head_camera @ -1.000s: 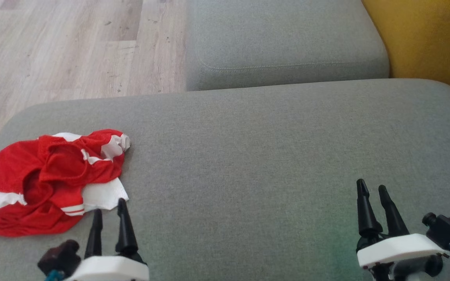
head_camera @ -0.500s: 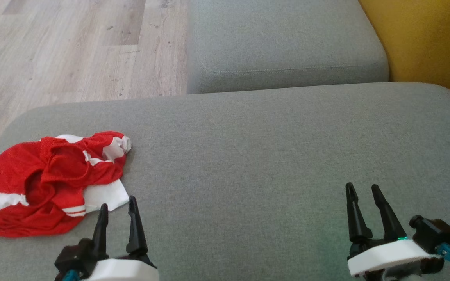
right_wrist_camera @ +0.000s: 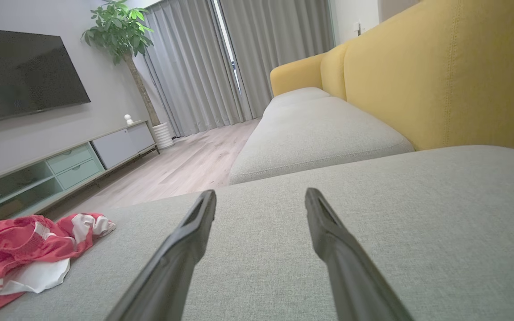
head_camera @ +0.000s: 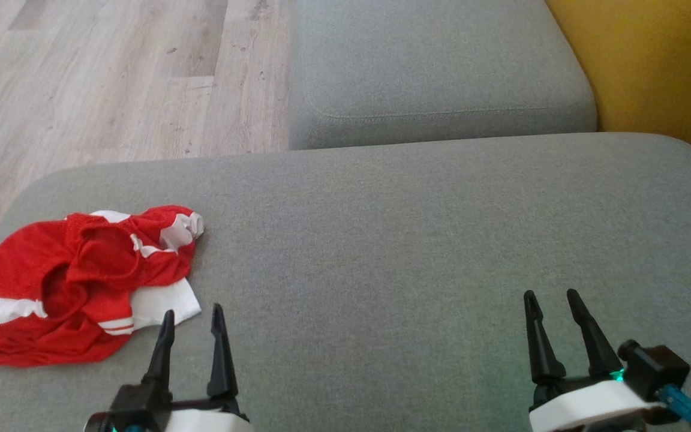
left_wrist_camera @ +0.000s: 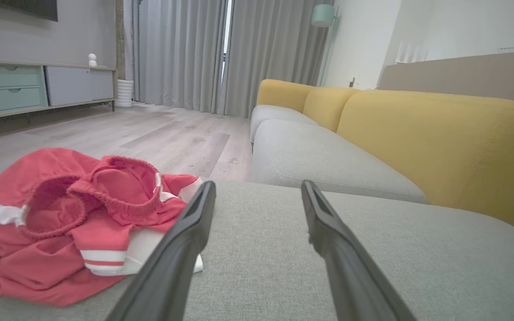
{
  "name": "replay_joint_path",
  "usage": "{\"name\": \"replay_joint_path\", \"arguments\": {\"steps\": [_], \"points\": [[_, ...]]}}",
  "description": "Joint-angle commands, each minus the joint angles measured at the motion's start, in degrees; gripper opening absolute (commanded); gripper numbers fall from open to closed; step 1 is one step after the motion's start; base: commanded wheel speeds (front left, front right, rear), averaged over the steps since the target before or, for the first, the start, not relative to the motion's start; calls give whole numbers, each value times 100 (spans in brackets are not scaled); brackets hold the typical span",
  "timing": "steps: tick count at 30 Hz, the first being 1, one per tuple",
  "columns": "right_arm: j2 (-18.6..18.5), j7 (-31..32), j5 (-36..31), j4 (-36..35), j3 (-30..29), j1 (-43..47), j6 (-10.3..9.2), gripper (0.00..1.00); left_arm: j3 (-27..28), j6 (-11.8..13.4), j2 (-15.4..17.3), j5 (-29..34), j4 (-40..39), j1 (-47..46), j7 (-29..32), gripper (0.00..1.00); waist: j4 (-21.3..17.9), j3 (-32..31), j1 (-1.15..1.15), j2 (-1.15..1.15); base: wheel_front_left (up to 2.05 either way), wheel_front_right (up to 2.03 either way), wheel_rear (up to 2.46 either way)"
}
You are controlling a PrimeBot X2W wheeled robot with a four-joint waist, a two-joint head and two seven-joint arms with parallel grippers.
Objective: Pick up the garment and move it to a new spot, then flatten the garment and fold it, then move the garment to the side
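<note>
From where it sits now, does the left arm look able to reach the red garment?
Probably yes. The left tool is open and empty, its tips just short of the garment, which lies crumpled on the grey cushion slightly to the tool's left. Nothing lies between them.

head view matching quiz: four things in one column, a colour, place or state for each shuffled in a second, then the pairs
1 garment
2 left hand
3 right hand
4 backrest

a yellow
b open, beside the garment's white corner
c crumpled, red and white, left end of the grey cushion
d open, over bare grey fabric

Pairs: 1-c, 2-b, 3-d, 4-a
</note>
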Motion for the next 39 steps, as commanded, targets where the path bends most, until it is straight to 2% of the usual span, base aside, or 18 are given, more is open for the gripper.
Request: {"name": "replay_joint_path", "arguments": {"steps": [1,16,31,39], "points": [[-54,-106,-206,-204,154,-148,-4,100,121,48,28,196,-241,-125,-84,100,-5,-10,0,0,0,0,0],[-61,-355,-1244,-216,343,11,-4,100,226,101,33,827,-406,99,-334,100,-62,-184,0,0,0,0,0],[-61,-355,-1206,-107,199,26,-4,100,163,60,33,796,-278,88,-334,100,-23,-166,0,0,0,0,0],[-61,-355,-1125,-102,144,59,-4,100,175,123,33,822,-226,60,-334,100,335,-96,0,0,0,0,0]]}}
